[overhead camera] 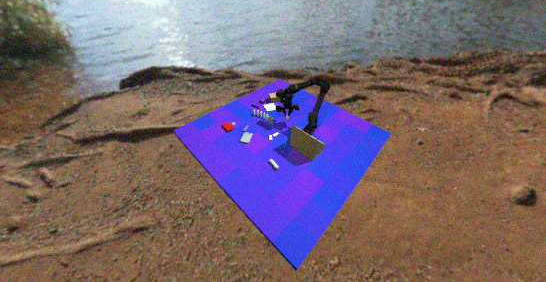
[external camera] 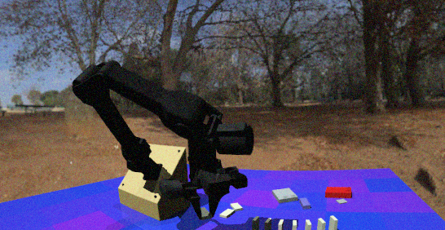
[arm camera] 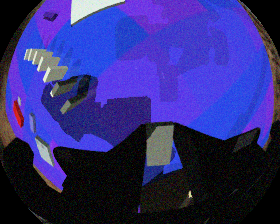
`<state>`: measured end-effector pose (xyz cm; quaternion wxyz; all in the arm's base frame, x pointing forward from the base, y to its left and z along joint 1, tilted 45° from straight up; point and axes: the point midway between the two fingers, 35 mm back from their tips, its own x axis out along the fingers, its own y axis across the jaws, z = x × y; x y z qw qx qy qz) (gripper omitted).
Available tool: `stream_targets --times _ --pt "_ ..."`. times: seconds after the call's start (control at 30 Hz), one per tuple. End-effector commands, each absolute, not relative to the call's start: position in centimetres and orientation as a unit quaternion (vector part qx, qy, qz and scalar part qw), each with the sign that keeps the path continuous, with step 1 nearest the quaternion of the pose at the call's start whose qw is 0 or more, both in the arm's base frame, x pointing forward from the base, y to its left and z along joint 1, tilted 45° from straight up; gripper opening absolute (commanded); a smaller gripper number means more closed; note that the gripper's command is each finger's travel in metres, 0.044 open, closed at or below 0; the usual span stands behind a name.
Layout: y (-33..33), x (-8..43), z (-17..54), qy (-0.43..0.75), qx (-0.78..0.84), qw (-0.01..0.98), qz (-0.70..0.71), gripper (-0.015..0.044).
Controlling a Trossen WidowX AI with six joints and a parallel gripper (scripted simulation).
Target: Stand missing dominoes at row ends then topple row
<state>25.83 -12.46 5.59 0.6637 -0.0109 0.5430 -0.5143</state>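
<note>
A row of several pale dominoes [overhead camera: 260, 114] [external camera: 308, 225] [arm camera: 55, 74] stands upright, evenly spaced; the two nearest my gripper are in shadow. My gripper [overhead camera: 287, 115] [external camera: 207, 214] [arm camera: 159, 127] points down beyond that shaded end, apart from the row. It is shut on a pale domino [external camera: 204, 212] [arm camera: 160, 144], low over the mat; whether the domino touches the mat cannot be told. Two loose pale pieces [overhead camera: 270, 137] [external camera: 226, 213], one of them a second white piece [overhead camera: 275, 134] [external camera: 236, 206], lie flat near the row. The fingers hide part of the held domino.
A red block [overhead camera: 227, 127] [external camera: 338, 192] [arm camera: 18, 115], a grey box [overhead camera: 246, 137] [external camera: 284, 195] [arm camera: 44, 151] and a lilac piece [external camera: 305, 203] [arm camera: 32, 122] lie beyond the row. A white square [overhead camera: 270, 107] [arm camera: 93, 9] lies on its other side. A white block [overhead camera: 273, 164] lies farther off. A tan panel [overhead camera: 306, 143] stands by the arm's base.
</note>
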Motion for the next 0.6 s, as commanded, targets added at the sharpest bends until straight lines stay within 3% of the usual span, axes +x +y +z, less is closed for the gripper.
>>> stream_targets --times 0.0,0.4,0.57 --pt "-8.1 26.5 11.0 0.535 -0.006 0.669 -0.515 0.0107" --pt "-7.3 26.7 12.3 0.537 -0.008 0.669 -0.513 0.0107" --pt "-11.0 26.5 15.9 0.59 -0.073 0.667 -0.45 0.0107"
